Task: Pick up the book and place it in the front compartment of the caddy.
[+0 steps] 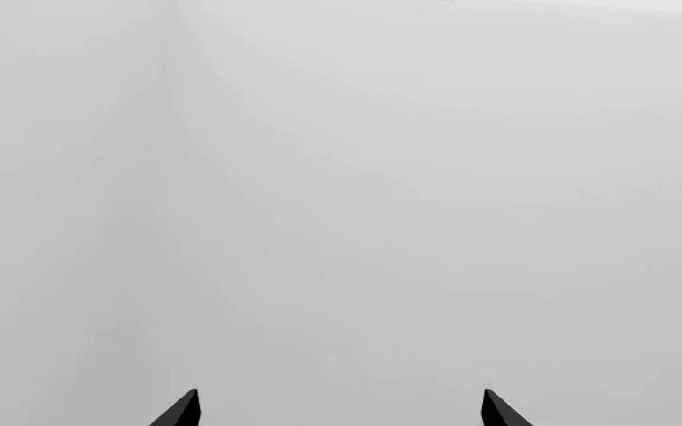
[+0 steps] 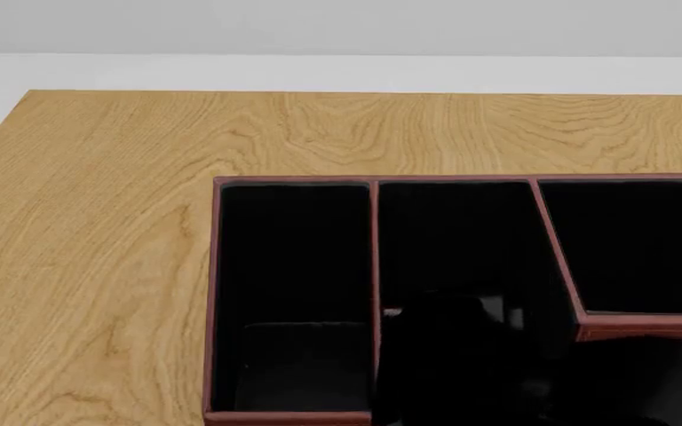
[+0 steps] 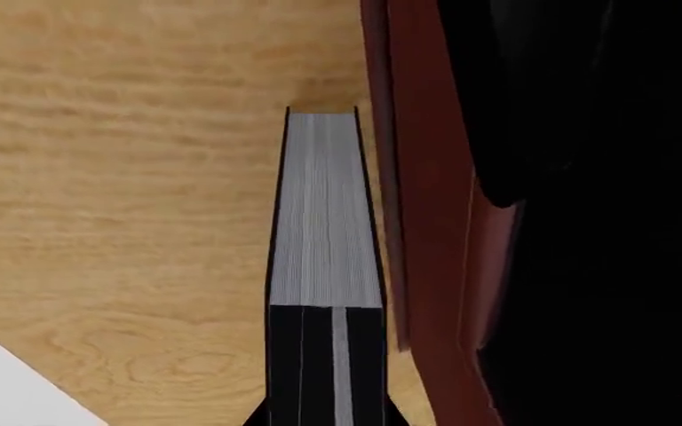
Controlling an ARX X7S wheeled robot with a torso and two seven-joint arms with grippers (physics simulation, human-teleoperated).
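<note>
no readable text, labels or signs

book (image 3: pixel 323 213): black, grey-white pages | caddy (image 2: pixel 294 181): reddish-brown, black inside | table (image 2: pixel 104 222): oak-grain

The robot shows only as matte black parts. The left pincer (image 1: pixel 341 410) appears as two narrow, pointed black fingers (image 1: pixel 178 411), flat-sided and tapering to sharp tips. In the head view, a rounded black bulk of arm (image 2: pixel 460 364) fills the lower frame, without visible markings.
</note>
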